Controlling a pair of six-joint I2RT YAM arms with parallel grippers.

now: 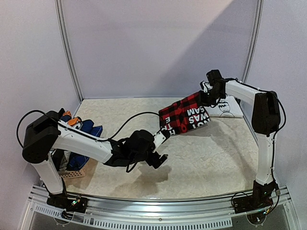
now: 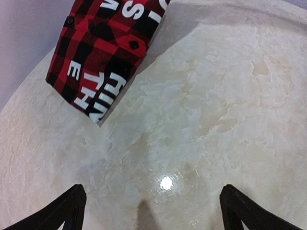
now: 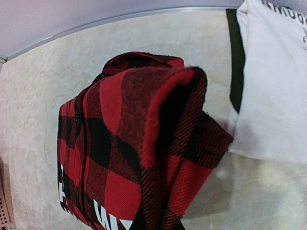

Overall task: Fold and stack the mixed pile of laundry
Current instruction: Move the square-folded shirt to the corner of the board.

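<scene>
The right hand is clamped on the top edge of the plaid shirt, which hangs limp and light over the surface, so the left hand, apart and empty, can probably stay clear while the right hand carries it alone.
</scene>
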